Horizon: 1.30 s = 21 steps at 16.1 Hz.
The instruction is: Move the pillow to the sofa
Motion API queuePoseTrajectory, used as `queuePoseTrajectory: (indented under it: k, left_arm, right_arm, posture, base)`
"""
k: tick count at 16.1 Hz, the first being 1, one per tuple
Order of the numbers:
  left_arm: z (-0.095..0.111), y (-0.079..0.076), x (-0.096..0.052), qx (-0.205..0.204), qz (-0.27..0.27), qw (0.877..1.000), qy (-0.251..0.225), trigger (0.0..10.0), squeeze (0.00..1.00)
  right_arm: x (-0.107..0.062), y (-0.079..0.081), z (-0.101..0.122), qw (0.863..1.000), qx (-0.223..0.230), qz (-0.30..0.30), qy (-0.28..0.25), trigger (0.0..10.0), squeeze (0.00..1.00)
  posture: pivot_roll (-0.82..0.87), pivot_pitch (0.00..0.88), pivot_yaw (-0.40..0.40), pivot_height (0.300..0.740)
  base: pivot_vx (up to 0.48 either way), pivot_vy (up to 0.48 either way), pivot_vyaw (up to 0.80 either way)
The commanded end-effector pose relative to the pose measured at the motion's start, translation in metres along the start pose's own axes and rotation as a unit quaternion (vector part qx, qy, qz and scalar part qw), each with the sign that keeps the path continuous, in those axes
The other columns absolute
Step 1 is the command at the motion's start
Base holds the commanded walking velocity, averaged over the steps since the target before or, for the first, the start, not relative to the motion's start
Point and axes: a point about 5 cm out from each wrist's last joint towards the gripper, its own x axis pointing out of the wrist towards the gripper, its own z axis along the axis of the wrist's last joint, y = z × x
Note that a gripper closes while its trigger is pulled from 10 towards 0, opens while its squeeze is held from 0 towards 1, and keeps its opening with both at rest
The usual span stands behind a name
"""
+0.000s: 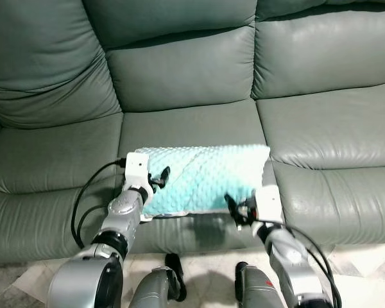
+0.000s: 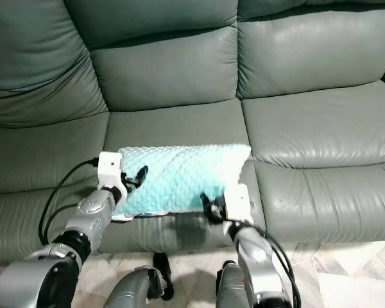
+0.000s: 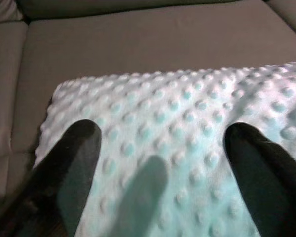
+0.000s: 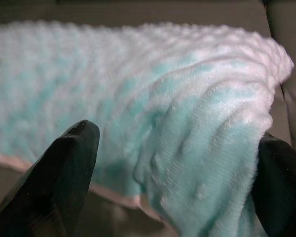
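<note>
Nearest, the left hand (image 1: 159, 178) and the right hand (image 1: 233, 208) each have their 2 black fingers spread wide at the left and right ends of the mint dotted pillow (image 1: 202, 176), touching it without pinching. The pillow lies between and just beyond both hands, on the middle seat cushion of the grey-green leather sofa (image 1: 186, 125).

Mint-green dotted plush pillow (image 1: 202, 176), rectangular, lying flat, centre of frame, on front edge of grey-green leather sofa (image 1: 179, 90) middle seat.
</note>
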Motion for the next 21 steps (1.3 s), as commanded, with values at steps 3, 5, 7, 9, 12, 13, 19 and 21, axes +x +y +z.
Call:
queuePoseTrajectory:
  k: [3,5,7,9,12,13,19,21]
  left_arm:
    - [-0.014,0.015,-0.011,-0.002,0.009,1.0,0.003,10.0,1.0]
    - [-0.011,0.023,-0.015,0.013,0.017,1.0,-0.017,10.0,1.0]
    - [-0.008,0.029,-0.017,0.018,0.026,0.999,-0.028,10.0,1.0]
    - [-0.002,0.034,-0.018,0.029,0.03,0.998,-0.038,10.0,1.0]
    - [-0.005,0.056,-0.022,0.097,0.051,0.994,0.026,10.0,0.58]
    - [-0.017,0.064,-0.026,0.107,0.068,0.989,0.077,10.0,0.0]
    - [-0.042,0.051,-0.028,0.151,0.002,0.972,0.178,10.0,0.0]
    - [-0.044,0.04,-0.025,0.154,-0.025,0.97,0.186,10.0,0.0]
  right_arm:
    - [-0.006,0.003,-0.01,0.998,-0.038,-0.033,0.047,10.0,1.0]
    - [-0.008,-0.006,-0.009,0.989,-0.108,-0.079,0.064,10.0,1.0]
    - [-0.01,-0.017,-0.001,0.979,-0.159,-0.12,0.054,10.0,1.0]
    - [-0.008,-0.018,0.012,0.979,-0.157,-0.125,0.027,10.0,1.0]
    - [0.002,0.018,0.041,1.0,-0.02,-0.012,-0.012,10.0,1.0]
    - [0.004,0.032,0.043,0.999,0.012,0.044,-0.004,10.0,0.99]
    - [-0.009,0.027,0.0,0.977,0.002,0.178,0.119,10.0,0.0]
    - [-0.014,0.015,-0.015,0.967,-0.002,0.203,0.151,10.0,0.0]
  posture:
    - [-0.2,0.331,0.143,0.74]
    - [-0.19,0.318,0.149,0.74]
    - [-0.18,0.301,0.156,0.74]
    - [-0.18,0.292,0.16,0.74]
    - [-0.18,0.284,0.16,0.74]
    - [-0.17,0.283,0.162,0.74]
    - [-0.18,0.304,0.165,0.74]
    - [-0.18,0.313,0.162,0.74]
  base:
    - [0.0,0.0,0.0]
    - [0.0,0.0,0.0]
    - [0.0,0.0,0.0]
    - [0.0,0.0,0.0]
    - [0.0,0.0,0.0]
    - [0.0,0.0,0.0]
    - [0.0,0.0,0.0]
    - [0.0,0.0,0.0]
